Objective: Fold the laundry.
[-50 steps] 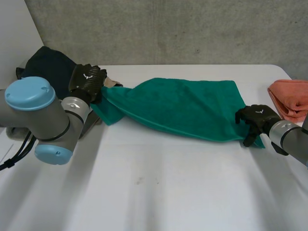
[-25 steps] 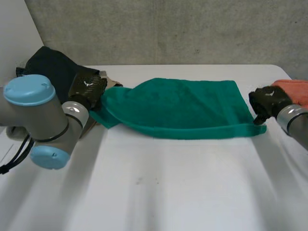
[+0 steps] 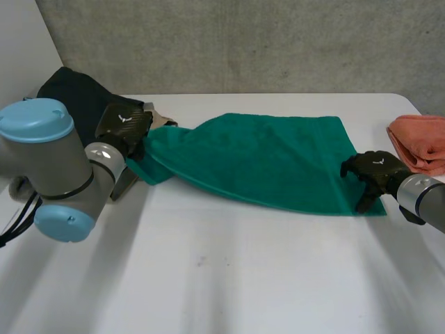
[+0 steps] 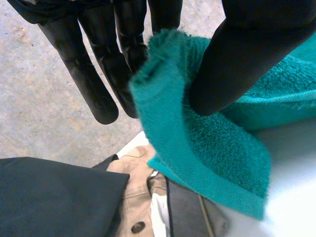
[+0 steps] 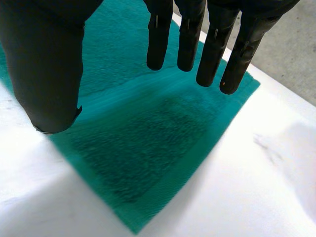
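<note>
Head overview, wrist close-ups sharing towel [image 3: 264,160]

Head view: the left arm's grey joint [image 3: 52,167] is covering part of the dark garment [image 3: 73,94]. The left hand [image 3: 124,125] is hiding the corner of the green towel [image 3: 264,156] that it is pinching. The orange cloth [image 3: 421,139] and the right arm [image 3: 425,200] are running off the picture's edge. Left wrist view: a beige garment [image 4: 131,190] is lying partly under the towel and the dark garment, its full shape being concealed.
</note>
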Robot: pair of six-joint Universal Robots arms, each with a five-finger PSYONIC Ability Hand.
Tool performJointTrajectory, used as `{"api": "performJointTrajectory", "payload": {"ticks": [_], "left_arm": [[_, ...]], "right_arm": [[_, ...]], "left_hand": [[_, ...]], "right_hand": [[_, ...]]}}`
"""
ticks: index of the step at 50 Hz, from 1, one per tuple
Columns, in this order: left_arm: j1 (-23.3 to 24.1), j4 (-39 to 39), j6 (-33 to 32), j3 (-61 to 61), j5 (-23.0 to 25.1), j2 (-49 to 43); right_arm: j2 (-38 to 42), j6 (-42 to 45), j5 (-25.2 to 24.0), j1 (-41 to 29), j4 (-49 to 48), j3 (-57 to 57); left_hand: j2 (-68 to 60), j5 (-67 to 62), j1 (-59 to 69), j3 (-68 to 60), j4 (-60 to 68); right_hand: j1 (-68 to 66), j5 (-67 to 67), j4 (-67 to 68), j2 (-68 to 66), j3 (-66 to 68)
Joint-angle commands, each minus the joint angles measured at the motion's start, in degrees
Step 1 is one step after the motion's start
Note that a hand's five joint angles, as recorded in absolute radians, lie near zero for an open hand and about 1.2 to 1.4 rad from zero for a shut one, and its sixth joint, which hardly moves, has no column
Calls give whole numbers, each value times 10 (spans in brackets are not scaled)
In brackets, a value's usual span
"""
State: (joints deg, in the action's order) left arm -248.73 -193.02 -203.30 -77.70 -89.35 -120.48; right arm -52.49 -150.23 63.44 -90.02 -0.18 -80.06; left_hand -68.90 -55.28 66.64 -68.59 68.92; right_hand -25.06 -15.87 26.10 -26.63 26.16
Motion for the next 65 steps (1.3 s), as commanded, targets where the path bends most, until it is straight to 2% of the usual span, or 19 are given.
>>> {"api": "performJointTrajectory", "payload": {"ticks": [1,6,7,10,11,15,19,22,26,32,35,40,44,50,55,59,61,62,65], "left_arm": [[3,5,2,65,-3,-28],[16,6,18,96,-5,-21],[20,6,23,101,-5,-20],[35,10,40,113,-5,-13],[39,12,43,115,-5,-10],[48,16,59,114,-5,24],[50,16,78,112,-5,43],[50,16,95,113,-5,53],[50,16,109,114,-5,67],[47,15,135,117,-5,79],[44,15,143,116,-5,89],[38,15,143,110,-5,102],[29,16,143,107,-5,106],[19,22,143,105,-4,105],[17,35,142,103,-3,102],[13,47,137,79,0,104],[8,54,135,67,1,105],[5,59,132,60,1,107],[1,91,116,37,3,121]], "right_arm": [[-18,-56,-2,-12,-7,-48],[-59,-185,15,-100,-37,-65],[-76,-238,41,-131,-56,-65],[-91,-314,95,-175,-86,-59],[-90,-364,133,-201,-108,-52],[-58,-438,201,-270,-148,-10],[-5,-451,235,-341,-163,44],[35,-458,241,-358,-163,89],[84,-474,244,-359,-163,138],[116,-467,264,-357,-164,164],[121,-437,285,-341,-163,166],[114,-328,278,-208,-148,146],[113,-261,244,-140,-140,122],[92,-256,188,-108,-126,112],[65,-249,179,-100,-109,111],[-1,-218,160,-68,-66,107],[-32,-184,134,-53,-23,106],[-61,-137,102,-37,22,105],[-105,-58,58,-10,89,105]], "left_hand": [[-111,-147,134,-114,111],[-111,-147,134,-114,111],[-111,-147,134,-114,111],[-111,-147,134,-114,111],[-111,-147,134,-114,111],[-111,-147,134,-114,111],[-111,-147,134,-114,111],[-111,-147,134,-114,111],[-111,-147,134,-114,111],[-111,-147,134,-114,111],[-111,-147,134,-114,111],[-111,-147,134,-114,111],[-111,-147,134,-114,111],[-111,-147,134,-114,111],[-111,-147,134,-114,111],[-111,-147,134,-114,111],[-111,-147,134,-114,111],[-111,-147,134,-114,111],[-111,-147,134,-114,111]], "right_hand": [[-3,5,-7,12,-8],[39,47,-49,54,-50],[87,95,-97,103,-98],[129,137,-140,145,-140],[151,159,-161,166,-162],[151,159,-161,166,-162],[151,159,-161,166,-162],[151,159,-161,166,-162],[151,159,-161,166,-162],[151,159,-161,166,-162],[37,45,-48,53,-48],[-162,-154,152,-147,151],[-228,-220,218,-213,217],[-549,-541,538,-533,538],[-549,-541,539,-534,538],[-549,-541,539,-534,538],[-549,-541,539,-534,538],[-549,-541,539,-534,538],[-549,-541,539,-534,538]]}}
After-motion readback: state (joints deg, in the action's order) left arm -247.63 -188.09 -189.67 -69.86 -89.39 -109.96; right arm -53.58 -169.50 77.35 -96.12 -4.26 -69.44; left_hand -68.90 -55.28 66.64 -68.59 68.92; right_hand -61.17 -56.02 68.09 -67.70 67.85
